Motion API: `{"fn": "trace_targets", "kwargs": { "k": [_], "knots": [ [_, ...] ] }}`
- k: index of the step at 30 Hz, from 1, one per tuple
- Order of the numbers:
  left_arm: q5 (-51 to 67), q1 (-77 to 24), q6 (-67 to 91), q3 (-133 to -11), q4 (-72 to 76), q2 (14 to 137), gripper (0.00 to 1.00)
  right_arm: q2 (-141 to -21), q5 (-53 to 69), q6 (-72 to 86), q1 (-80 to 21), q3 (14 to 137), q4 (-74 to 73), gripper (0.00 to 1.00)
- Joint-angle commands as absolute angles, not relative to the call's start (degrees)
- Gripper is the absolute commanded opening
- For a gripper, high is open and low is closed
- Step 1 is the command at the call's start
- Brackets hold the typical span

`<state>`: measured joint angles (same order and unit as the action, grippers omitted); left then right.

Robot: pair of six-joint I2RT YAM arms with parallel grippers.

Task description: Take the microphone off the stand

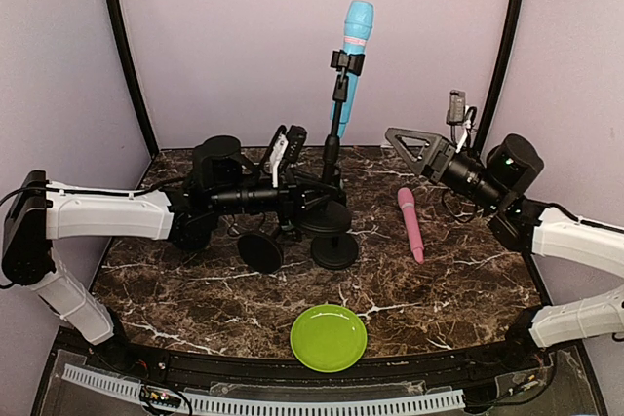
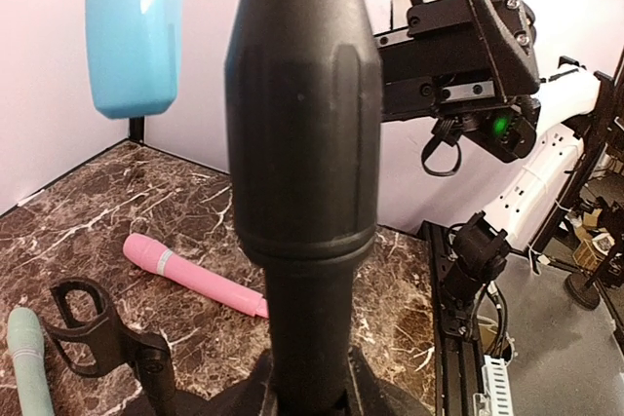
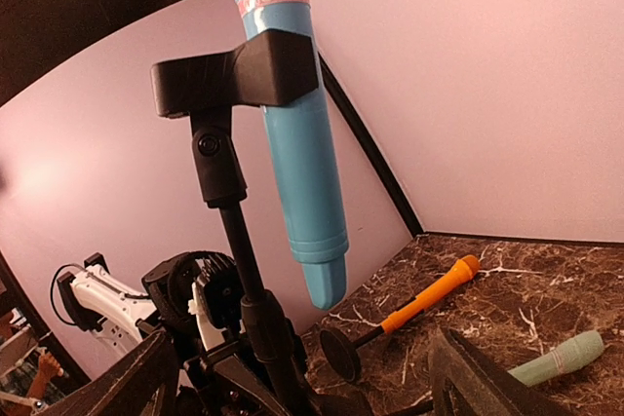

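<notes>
The blue microphone (image 1: pixel 355 51) sits upright in the black clip (image 1: pixel 346 62) at the top of the black stand (image 1: pixel 336 133). My left gripper (image 1: pixel 317 185) is shut on the stand's lower pole, which fills the left wrist view (image 2: pixel 302 143) with a finger on each side at the bottom. The microphone's lower end shows there at the top left (image 2: pixel 132 36). My right gripper (image 1: pixel 411 149) is open and empty, raised to the right of the stand. In the right wrist view the microphone (image 3: pixel 297 143) and the clip (image 3: pixel 239 70) are ahead of the spread fingers (image 3: pixel 487 377), apart from them.
A pink microphone (image 1: pixel 410 225) lies right of the stand's round base (image 1: pixel 334 250). A green plate (image 1: pixel 329 338) sits at the front centre. A second small stand with a disc base (image 1: pixel 261 252) is under my left arm. An orange microphone (image 3: pixel 429 294) and a pale green one (image 3: pixel 561 358) lie behind.
</notes>
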<state>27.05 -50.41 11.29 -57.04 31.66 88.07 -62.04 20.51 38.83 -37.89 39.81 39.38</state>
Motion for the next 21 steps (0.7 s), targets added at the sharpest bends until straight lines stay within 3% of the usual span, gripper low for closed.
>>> {"fn": "trace_targets", "kwargs": {
  "k": [1,8,21],
  "knots": [
    [23.72,-50.49,10.93,-57.57,38.18,85.57,0.0,-61.04,12.02,38.26,-40.77,39.4,38.93,0.9],
    [21.75,-50.51,10.84,-57.56,37.66,85.58,0.0,-67.73,4.8,33.18,-49.09,48.94,28.54,0.75],
    [21.71,-50.59,11.71,-57.03,37.75,85.47,0.0,-75.67,4.85,31.37,-53.89,54.19,28.56,0.52]
  ]
}}
